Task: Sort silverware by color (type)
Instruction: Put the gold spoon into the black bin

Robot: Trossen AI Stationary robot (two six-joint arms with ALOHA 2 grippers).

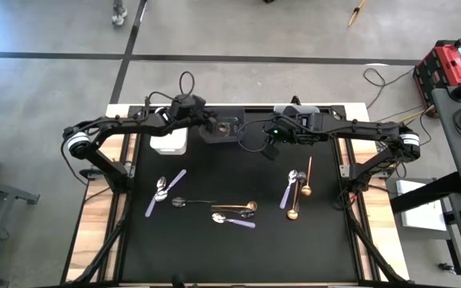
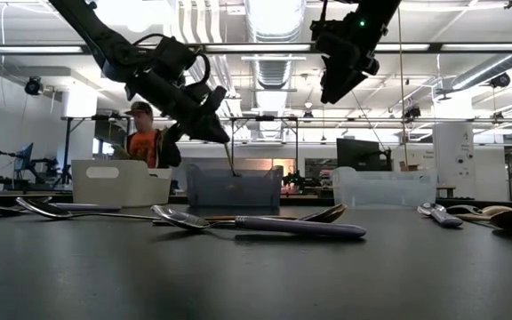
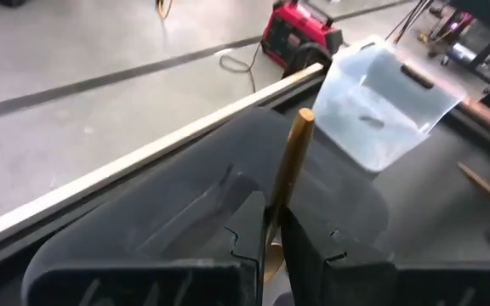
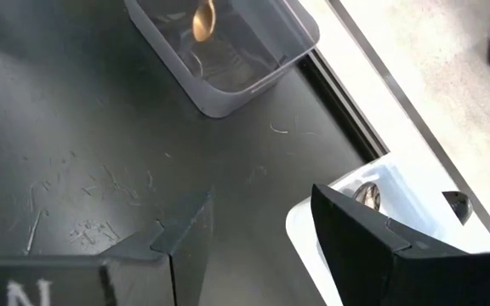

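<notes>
My left gripper (image 1: 213, 126) (image 2: 220, 135) hovers over the dark bin (image 2: 234, 187) at the table's far edge, shut on a gold spoon. My right gripper (image 1: 270, 150) (image 4: 253, 212) is open and raised, to the right of that bin, touching nothing. Loose silverware lies flat on the black mat. Lilac-handled spoons (image 1: 165, 192), a dark spoon (image 1: 186, 202), a gold spoon (image 1: 234, 207) and a lilac-handled one (image 1: 232, 219) lie at centre-left. Two gold pieces (image 1: 306, 176) (image 1: 293, 210) and a lilac-handled one (image 1: 289, 190) lie to the right. My left gripper (image 3: 270, 221) pinches the gold spoon's handle (image 3: 286, 174) between its two fingers, slanting down from above. The handle's free end (image 3: 303, 119) sticks out past the fingers. The spoon hangs below them (image 2: 231, 162), its bowl (image 4: 202, 19) down inside the dark bin.
The white bin (image 1: 169, 142) (image 2: 118, 182), the dark bin and the clear bin (image 2: 383, 187) stand in a row along the far edge. The clear bin holds a silver piece (image 4: 366, 195). A person (image 2: 145, 133) stands beyond the table. Wooden side boards flank the mat.
</notes>
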